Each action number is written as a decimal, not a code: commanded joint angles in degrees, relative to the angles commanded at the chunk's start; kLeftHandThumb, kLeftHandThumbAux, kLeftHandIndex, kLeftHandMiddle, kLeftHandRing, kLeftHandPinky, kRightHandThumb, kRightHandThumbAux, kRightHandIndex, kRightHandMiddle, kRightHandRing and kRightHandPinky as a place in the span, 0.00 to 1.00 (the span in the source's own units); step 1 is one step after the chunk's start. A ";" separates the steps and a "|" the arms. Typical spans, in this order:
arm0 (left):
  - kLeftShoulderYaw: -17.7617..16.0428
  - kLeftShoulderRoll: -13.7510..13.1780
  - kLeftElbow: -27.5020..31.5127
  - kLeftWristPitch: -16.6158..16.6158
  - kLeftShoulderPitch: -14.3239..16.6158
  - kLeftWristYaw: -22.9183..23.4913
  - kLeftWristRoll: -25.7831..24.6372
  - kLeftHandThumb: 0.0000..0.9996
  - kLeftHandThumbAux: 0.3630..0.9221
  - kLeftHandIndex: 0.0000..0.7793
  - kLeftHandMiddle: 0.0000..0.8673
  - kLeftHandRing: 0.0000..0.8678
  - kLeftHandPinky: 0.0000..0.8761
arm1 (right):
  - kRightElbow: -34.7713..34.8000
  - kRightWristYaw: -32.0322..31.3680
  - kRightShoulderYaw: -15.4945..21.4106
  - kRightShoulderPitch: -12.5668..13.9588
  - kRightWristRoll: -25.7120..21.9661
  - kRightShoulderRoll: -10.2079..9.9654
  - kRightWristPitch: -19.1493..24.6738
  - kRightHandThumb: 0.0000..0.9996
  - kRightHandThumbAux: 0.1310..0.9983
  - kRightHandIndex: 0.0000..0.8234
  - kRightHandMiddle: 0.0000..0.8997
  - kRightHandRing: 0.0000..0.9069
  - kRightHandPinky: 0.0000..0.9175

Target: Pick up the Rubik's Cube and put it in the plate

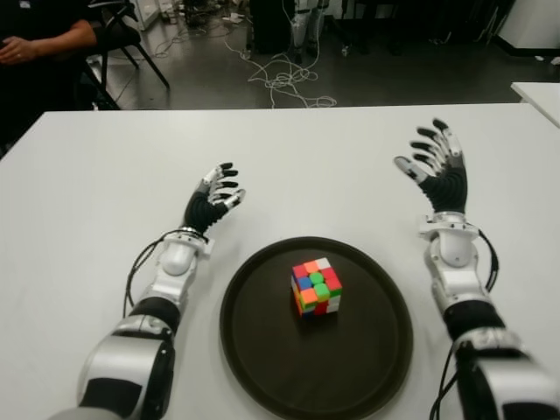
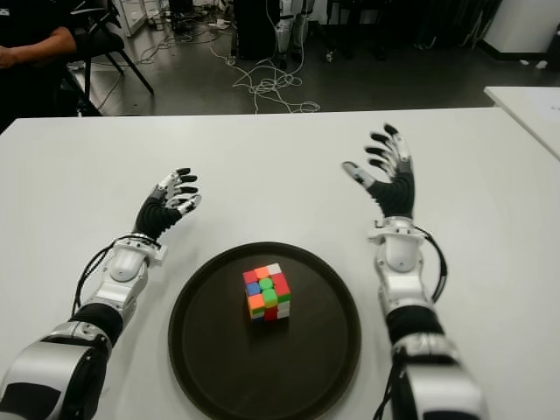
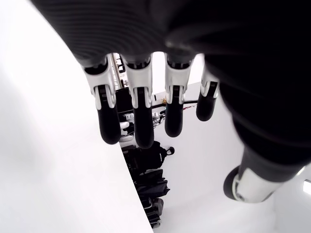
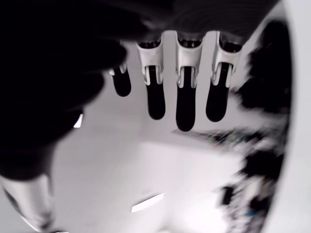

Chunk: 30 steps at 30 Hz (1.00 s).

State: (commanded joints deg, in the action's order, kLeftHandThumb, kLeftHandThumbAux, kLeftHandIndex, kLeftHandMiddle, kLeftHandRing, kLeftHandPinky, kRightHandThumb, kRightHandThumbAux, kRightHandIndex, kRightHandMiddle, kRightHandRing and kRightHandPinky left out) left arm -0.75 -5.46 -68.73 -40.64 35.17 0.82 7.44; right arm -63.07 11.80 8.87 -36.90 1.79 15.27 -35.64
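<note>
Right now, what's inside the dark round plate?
Only the Rubik's Cube sits in the plate, near its middle. Both the left hand and the right hand are open, outside it. The cube's underside is hidden.

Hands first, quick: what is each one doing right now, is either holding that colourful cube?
Left hand: open, empty, beside the plate.
Right hand: open, fingers spread, empty.
The Rubik's Cube sits in the plate, untouched by either.

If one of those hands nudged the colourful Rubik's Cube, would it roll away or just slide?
The multicoloured Rubik's Cube would probably slide rather than roll, since it sits flat on one face. The round dark brown plate looks smooth, so it may skid easily, though the raised rim would likely stop it. It looks rigid, not squashy.
</note>
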 joint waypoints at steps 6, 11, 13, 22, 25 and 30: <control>0.24 0.01 -0.11 0.36 0.07 -0.65 0.40 0.12 0.55 0.19 0.24 0.26 0.28 | -5.51 1.37 0.10 -1.49 0.67 1.00 0.02 0.12 0.56 0.21 0.29 0.30 0.31; 0.08 0.22 -0.37 0.90 0.25 -0.58 0.11 0.12 0.53 0.19 0.22 0.25 0.27 | -4.54 2.93 0.07 -0.28 0.66 -0.44 -1.44 0.09 0.60 0.21 0.28 0.29 0.30; -0.02 0.28 -0.41 1.02 0.29 -0.55 -0.02 0.12 0.54 0.19 0.22 0.24 0.27 | -4.04 3.22 0.02 0.27 0.69 -0.69 -1.86 0.08 0.61 0.20 0.27 0.29 0.29; 0.20 0.33 -0.47 0.96 0.46 -1.27 0.38 0.10 0.53 0.19 0.23 0.25 0.27 | 8.38 4.97 -1.01 8.84 1.75 -4.01 -2.56 0.08 0.66 0.20 0.26 0.28 0.31; 0.35 0.34 -0.45 0.96 0.45 -1.28 0.50 0.10 0.53 0.19 0.23 0.24 0.26 | 8.78 4.06 -0.53 8.92 1.08 -4.10 -1.52 0.10 0.67 0.20 0.27 0.28 0.31; 0.76 0.27 -0.41 0.92 0.33 -1.45 0.92 0.10 0.54 0.19 0.22 0.24 0.26 | 8.40 2.39 0.24 8.23 0.01 -3.95 -0.11 0.13 0.65 0.19 0.27 0.29 0.33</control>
State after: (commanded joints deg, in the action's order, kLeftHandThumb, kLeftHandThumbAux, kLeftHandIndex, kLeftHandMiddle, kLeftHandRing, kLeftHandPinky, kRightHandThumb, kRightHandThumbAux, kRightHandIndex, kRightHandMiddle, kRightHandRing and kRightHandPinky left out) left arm 0.01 -5.18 -69.14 -39.72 35.50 -0.63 8.35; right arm -54.67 14.19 9.11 -28.67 1.80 11.31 -35.75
